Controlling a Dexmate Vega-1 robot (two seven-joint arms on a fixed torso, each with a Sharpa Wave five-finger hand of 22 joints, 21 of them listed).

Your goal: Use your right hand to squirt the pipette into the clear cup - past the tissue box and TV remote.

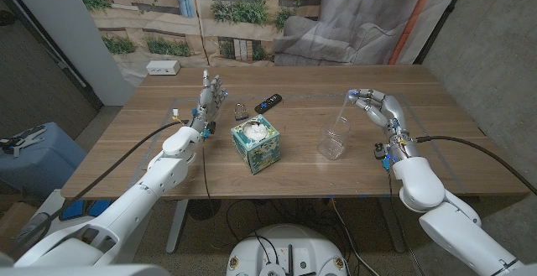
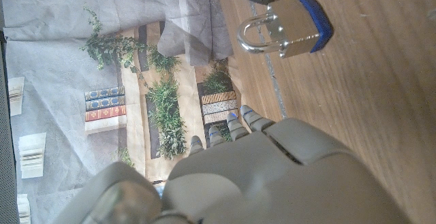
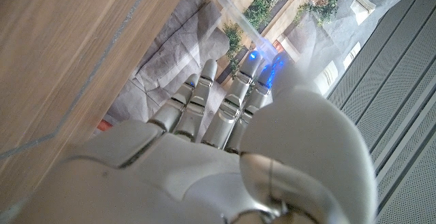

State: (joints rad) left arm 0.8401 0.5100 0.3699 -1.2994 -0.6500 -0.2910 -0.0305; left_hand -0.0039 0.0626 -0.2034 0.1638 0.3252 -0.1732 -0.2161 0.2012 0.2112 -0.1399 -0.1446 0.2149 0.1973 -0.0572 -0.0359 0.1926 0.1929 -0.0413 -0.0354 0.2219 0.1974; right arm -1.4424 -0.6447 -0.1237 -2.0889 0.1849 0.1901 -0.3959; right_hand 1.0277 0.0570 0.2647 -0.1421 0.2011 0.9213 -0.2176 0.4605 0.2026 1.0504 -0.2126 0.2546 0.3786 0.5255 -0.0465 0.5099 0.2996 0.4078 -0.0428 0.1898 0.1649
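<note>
The right hand (image 1: 379,108) pinches a light, squashy pipette (image 1: 346,113) over the thin, tippy cup (image 1: 334,139); squeeze its bulb gently. Left hand (image 1: 211,96) fingers apart.

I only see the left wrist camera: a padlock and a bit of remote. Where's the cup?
Observer: In the head view the cup stands on the table, right of the tissue box.
Operator: Is the other hand close to it?
Observer: Yes. The right hand is just beyond the cup, and its fingers seem to pinch the pipette, which slants down toward the cup.
Operator: Is my hand holding something?
Observer: No. The left hand stands upright with fingers apart, left of the padlock.
</note>
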